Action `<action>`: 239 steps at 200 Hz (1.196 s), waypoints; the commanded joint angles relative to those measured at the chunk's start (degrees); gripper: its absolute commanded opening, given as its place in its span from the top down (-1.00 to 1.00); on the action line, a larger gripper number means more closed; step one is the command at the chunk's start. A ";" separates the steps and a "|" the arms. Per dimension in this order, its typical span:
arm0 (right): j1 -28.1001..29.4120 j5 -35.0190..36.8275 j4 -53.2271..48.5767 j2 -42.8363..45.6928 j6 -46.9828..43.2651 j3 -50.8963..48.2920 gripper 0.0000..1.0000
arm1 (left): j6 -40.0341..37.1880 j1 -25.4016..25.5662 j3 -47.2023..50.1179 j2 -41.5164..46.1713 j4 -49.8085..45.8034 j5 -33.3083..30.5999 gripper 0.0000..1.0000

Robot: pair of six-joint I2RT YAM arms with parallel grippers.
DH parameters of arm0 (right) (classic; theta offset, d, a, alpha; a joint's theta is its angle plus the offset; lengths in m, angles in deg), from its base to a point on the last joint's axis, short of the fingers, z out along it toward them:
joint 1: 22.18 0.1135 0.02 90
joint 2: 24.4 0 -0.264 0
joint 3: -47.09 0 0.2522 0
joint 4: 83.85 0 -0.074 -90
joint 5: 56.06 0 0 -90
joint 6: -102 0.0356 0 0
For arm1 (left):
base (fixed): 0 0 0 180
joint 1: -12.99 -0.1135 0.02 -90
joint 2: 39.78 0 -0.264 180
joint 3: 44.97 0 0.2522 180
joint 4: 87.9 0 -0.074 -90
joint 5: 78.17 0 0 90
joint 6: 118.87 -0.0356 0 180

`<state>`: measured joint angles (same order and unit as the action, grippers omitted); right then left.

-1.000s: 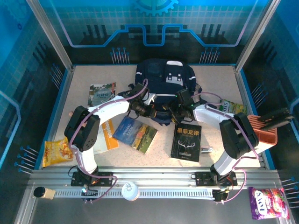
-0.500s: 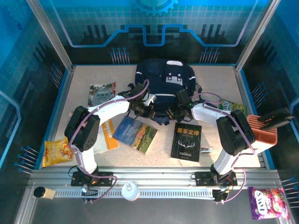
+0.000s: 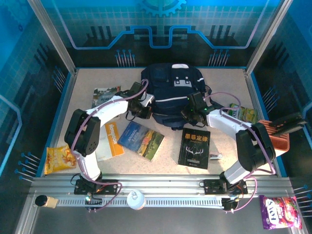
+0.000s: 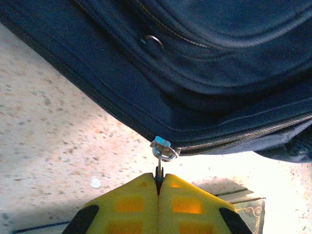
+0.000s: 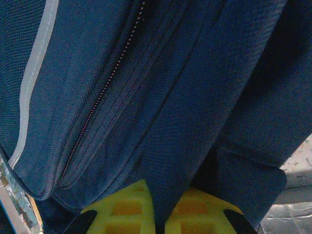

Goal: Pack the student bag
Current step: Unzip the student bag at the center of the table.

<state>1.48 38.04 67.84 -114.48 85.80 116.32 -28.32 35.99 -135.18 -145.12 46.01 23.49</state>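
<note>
You are, I think, at the opening step: the bag [image 3: 171, 90] lies at the far middle of the bench [image 3: 87, 80], and the books [image 3: 194, 147] lie outside it, on the near side. Your left fingers [image 4: 159, 181] are fully closed and pinch the zipper pull [image 4: 163, 148], which hangs at the lower edge of the bag just above the tips. Your right fingers [image 5: 163, 195] are closed too, with a fold of the bag's blue fabric caught between them. This fold runs up and away from the tips, and a closed zipper [image 5: 97, 105] lies to its left. So the bag is in contact with both pairs of fingers, one at its left near corner and one at its right near side. The next move probably asks that you draw the pull along the zipper [image 4: 243, 135] with the left arm, while the right arm holds the fabric tight, so the bag does not slide on the bench. Pull gently, because the pull is small and can slip out.
</note>
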 commanded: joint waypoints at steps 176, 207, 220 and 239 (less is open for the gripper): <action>-1.17 -6.52 7.43 -2.40 -9.10 2.89 0.77 | 4.41 -13.78 -27.72 -19.76 -5.28 4.47 1.00; -0.14 -11.15 8.63 -5.61 -10.69 5.36 0.75 | 4.81 -15.29 -28.08 -19.58 -5.29 7.87 0.81; 0.81 -12.52 8.81 -7.15 -11.03 6.94 0.75 | 5.43 -15.75 -27.93 -19.07 -5.45 6.43 0.61; 2.13 -14.51 9.17 -10.13 -11.31 9.57 0.74 | 7.33 -16.45 -26.38 -17.13 -4.55 4.51 0.44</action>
<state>1.53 28.22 73.72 -121.65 76.97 121.39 -23.81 21.22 -161.36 -164.66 40.06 29.81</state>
